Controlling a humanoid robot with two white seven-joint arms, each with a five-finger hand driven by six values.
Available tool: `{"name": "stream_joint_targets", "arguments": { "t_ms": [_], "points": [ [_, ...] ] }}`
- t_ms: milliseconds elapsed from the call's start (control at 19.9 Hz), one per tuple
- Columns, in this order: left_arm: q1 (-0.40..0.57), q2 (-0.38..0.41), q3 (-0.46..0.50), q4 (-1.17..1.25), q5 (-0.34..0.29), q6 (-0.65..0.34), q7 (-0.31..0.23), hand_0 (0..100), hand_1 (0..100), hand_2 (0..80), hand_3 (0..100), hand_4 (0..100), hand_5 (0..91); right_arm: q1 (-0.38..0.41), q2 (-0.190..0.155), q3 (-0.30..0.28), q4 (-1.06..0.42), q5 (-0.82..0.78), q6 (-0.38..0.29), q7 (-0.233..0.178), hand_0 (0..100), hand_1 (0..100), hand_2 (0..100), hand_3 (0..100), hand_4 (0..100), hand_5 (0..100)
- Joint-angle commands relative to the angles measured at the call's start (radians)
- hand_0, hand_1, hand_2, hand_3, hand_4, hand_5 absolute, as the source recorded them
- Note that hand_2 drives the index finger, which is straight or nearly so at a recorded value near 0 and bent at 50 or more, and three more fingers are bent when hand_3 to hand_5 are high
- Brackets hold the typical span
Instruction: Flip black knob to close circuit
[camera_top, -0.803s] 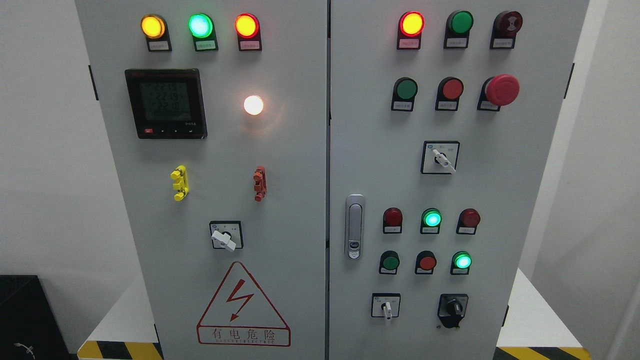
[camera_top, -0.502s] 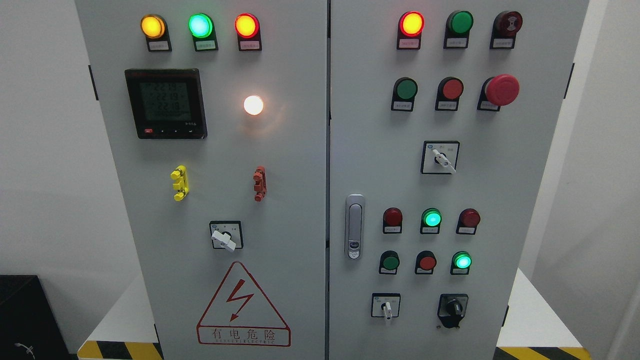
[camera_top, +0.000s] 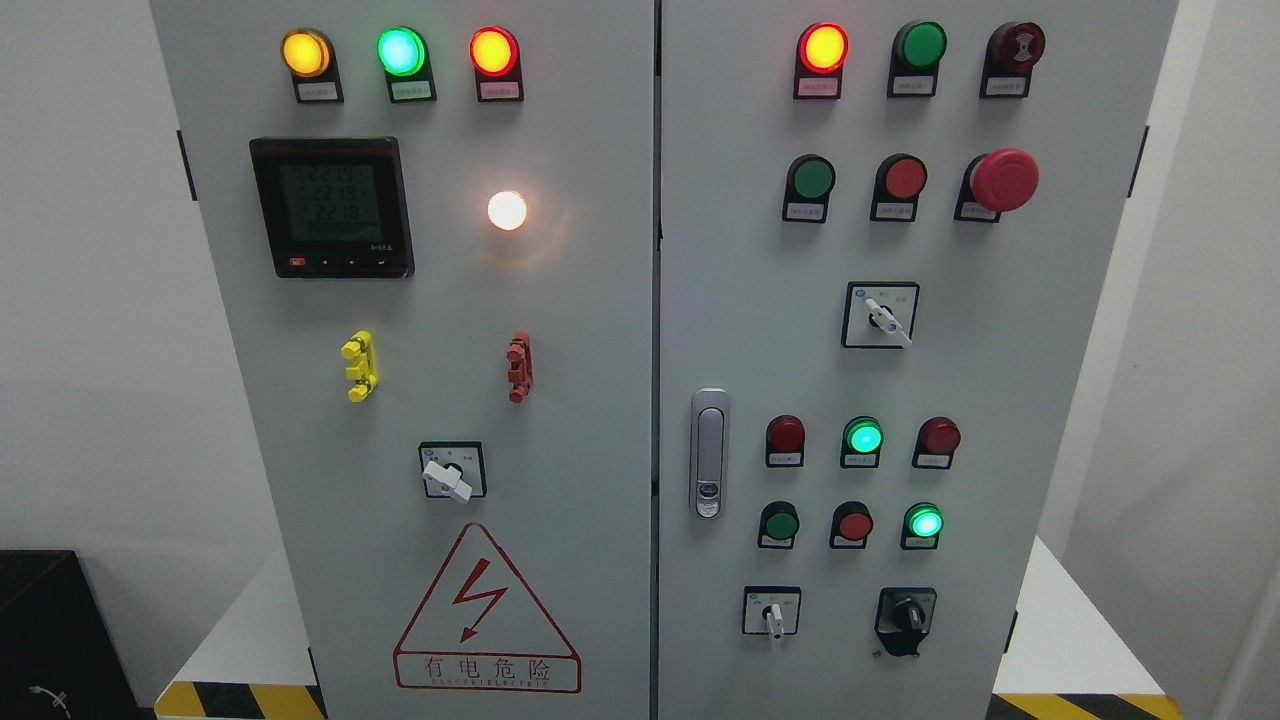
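Observation:
The black knob sits at the lower right of the grey cabinet's right door, on a black plate, its grip pointing roughly up and slightly left. Left of it is a white-handled selector switch. Neither of my hands nor arms shows anywhere in the head view.
The right door carries several lamps and push buttons, a red mushroom stop button, another selector and a door latch. The left door holds a meter, a lit white lamp, a selector and a warning triangle.

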Motion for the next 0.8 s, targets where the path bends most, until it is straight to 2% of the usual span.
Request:
{"name": "stream_joint_targets", "arguments": {
  "t_ms": [0, 251, 401, 502, 602, 752],
  "points": [
    [0.0, 0.0, -0.02, 0.021, -0.021, 0.003, 0.001, 12, 56, 0.0, 0, 0, 0.0, 0.0, -0.001, 0.006, -0.145, 0.007, 0.011, -0.012, 0, 24, 0, 1, 0, 0],
    [0.0, 0.0, -0.021, 0.021, -0.021, 0.003, 0.003, 12, 56, 0.0, 0, 0, 0.0, 0.001, 0.019, 0.01, -0.318, 0.043, 0.048, -0.013, 0, 24, 0, 3, 0, 0],
    [0.0, 0.0, -0.02, 0.021, -0.021, 0.001, 0.001, 12, 56, 0.0, 0, 0, 0.0, -0.002, 0.021, 0.012, -0.374, 0.076, 0.034, -0.009, 0, 24, 0, 3, 0, 0],
    [0.0, 0.0, -0.02, 0.021, -0.021, 0.003, 0.001, 12, 56, 0.0, 0, 0, 0.0, -0.017, 0.019, 0.013, -0.381, 0.075, -0.013, -0.005, 0, 24, 0, 3, 0, 0],
    [0.0, 0.0, -0.02, 0.021, -0.021, 0.003, 0.003, 12, 56, 0.0, 0, 0, 0.0, -0.025, 0.01, 0.018, -0.385, 0.081, -0.102, -0.007, 0, 23, 0, 3, 0, 0],
    [0.0, 0.0, -0.02, 0.021, -0.02, 0.003, 0.001, 12, 56, 0.0, 0, 0, 0.0, -0.028, -0.005, 0.029, -0.418, 0.081, -0.144, -0.01, 0, 23, 0, 8, 3, 0]
  ]
}}
